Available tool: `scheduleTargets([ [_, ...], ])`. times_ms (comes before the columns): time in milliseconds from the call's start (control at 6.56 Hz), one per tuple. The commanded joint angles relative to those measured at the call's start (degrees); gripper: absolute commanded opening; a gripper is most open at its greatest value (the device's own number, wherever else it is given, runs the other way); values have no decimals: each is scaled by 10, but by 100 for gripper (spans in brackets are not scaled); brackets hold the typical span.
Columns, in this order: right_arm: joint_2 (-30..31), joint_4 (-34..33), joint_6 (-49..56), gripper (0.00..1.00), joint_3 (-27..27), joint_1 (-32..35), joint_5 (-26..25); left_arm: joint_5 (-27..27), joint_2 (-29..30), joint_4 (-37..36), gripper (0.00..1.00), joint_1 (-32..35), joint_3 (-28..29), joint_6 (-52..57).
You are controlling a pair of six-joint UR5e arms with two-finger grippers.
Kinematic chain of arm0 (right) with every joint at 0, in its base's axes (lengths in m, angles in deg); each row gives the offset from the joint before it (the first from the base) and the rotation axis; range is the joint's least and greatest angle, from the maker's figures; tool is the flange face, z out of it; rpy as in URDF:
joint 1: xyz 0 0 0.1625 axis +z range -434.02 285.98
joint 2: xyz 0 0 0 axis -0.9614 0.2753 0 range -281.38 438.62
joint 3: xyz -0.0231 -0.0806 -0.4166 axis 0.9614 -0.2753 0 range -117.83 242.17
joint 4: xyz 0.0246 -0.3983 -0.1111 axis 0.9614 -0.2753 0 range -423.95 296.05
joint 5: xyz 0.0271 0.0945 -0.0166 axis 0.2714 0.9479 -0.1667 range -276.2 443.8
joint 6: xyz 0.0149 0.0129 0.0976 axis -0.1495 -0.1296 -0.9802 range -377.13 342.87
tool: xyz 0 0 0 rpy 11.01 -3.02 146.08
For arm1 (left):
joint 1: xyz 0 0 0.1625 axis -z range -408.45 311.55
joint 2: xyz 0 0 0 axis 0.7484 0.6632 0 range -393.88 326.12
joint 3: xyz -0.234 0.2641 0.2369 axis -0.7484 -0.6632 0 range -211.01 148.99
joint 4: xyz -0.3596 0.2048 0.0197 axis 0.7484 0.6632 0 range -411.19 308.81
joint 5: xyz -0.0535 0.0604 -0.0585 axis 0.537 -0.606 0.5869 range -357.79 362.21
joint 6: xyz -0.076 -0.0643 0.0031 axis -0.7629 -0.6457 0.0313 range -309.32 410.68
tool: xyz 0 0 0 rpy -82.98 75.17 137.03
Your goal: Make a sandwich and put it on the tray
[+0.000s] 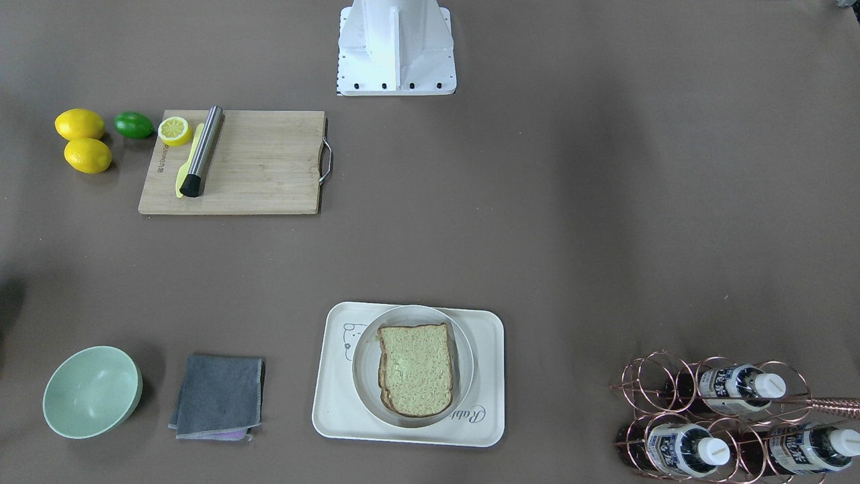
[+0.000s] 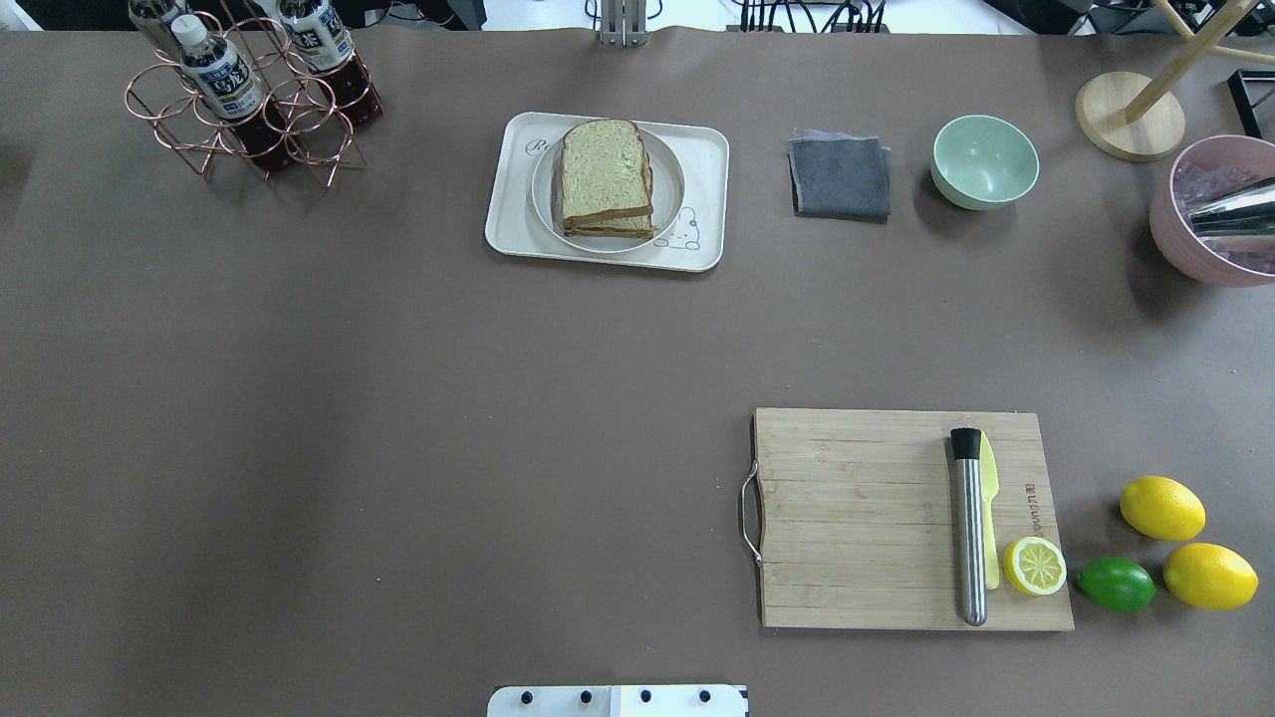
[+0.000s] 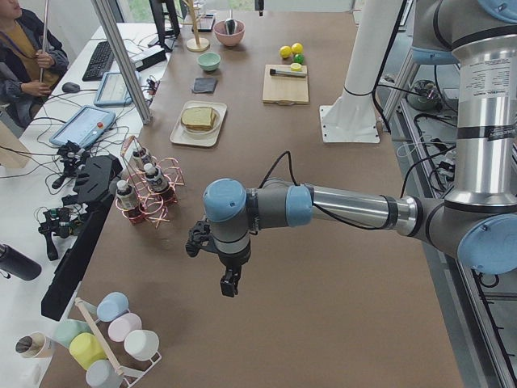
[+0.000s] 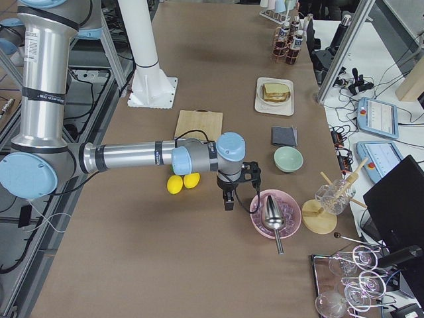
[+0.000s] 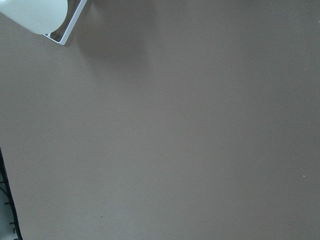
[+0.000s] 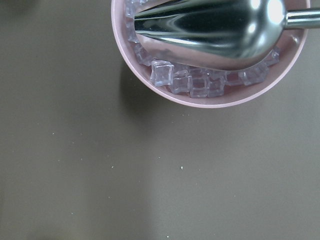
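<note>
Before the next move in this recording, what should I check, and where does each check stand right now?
1. Sandwich stacked from two bread slices: ok. Egg between them: cannot tell.
2. Sandwich on the tray: ok. It sits on the round plate, which rests on the tray.
3. Left gripper far from the tray: ok. Open or shut: open.
4. Right gripper far from the tray, beside the pink ice bowl: ok. Open or shut: open.
</note>
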Motion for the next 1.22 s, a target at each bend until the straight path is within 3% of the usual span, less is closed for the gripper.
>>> scheduleTargets([
  [0, 11, 3, 0, 100, -1, 2, -9, 1, -3, 12, 97, -4, 2, -22],
  [610, 8, -1, -1, 100, -4, 33, -9, 21, -44, 70, 98, -22, -2, -51],
  [1068, -45, 0, -25, 100, -52, 45, -12, 20, -46, 74, 98, -33, -3, -46],
])
